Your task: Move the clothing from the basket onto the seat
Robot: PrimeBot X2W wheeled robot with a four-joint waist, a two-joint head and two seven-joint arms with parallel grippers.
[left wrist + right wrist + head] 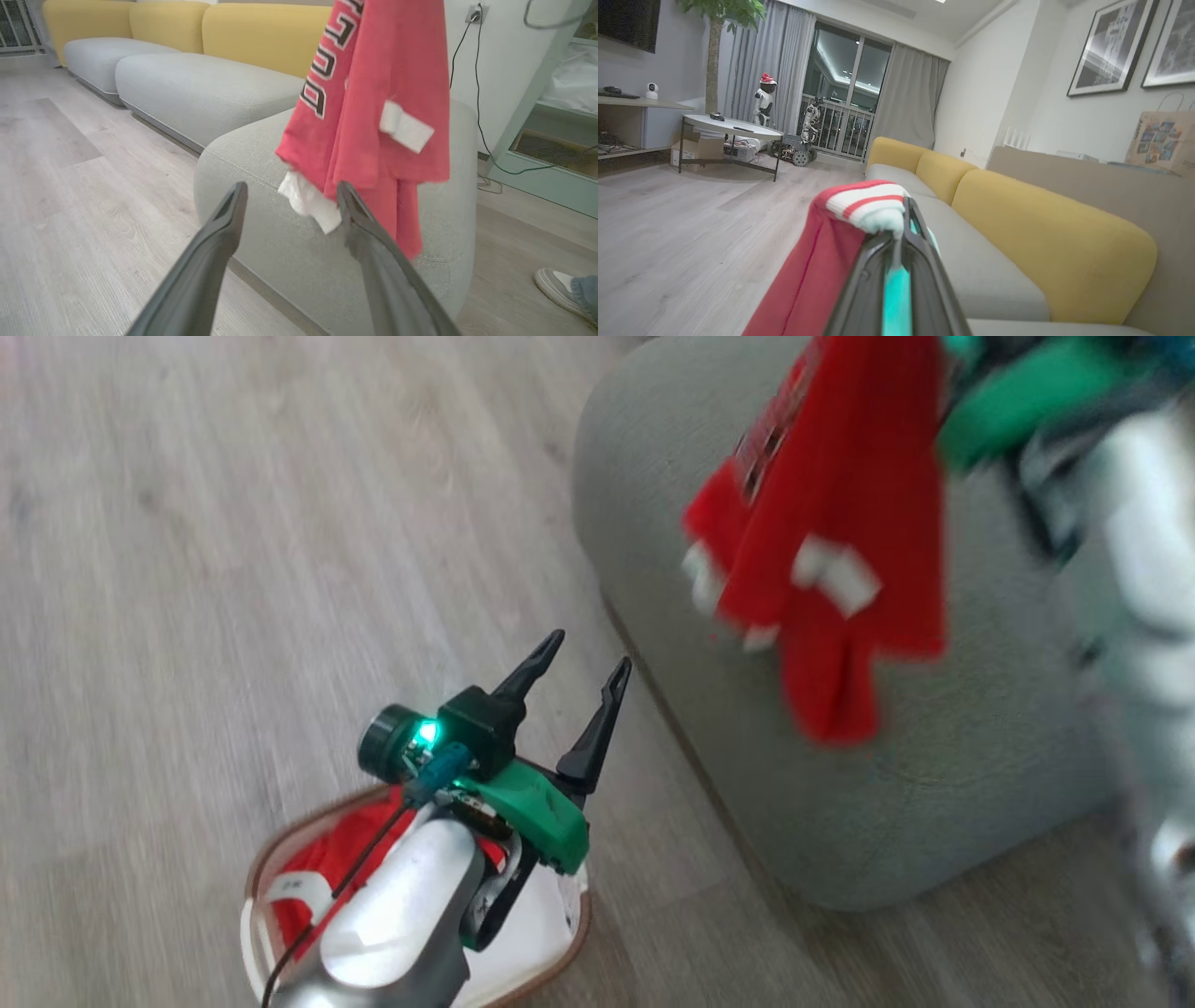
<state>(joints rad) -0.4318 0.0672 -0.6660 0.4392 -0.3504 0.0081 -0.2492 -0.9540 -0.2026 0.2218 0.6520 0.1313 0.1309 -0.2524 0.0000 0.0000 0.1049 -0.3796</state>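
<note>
Clothing (840, 523), 2 pieces, 1 pinched by right gripper (900, 228) near seat (934, 784), 1 in basket (271, 859), left gripper (590, 650) spread

**Red garment pinched by its striped trim**

The right gripper (902, 219) has its two dark fingers pressed together on the white-and-red striped trim of a red garment (817, 275). The cloth hangs down on their left. Beyond the fingers a long grey seat (985, 280) runs beneath yellow backrests (1045, 242). A round white table (733, 126) stands well apart on the pale wood floor (668, 224).
</note>
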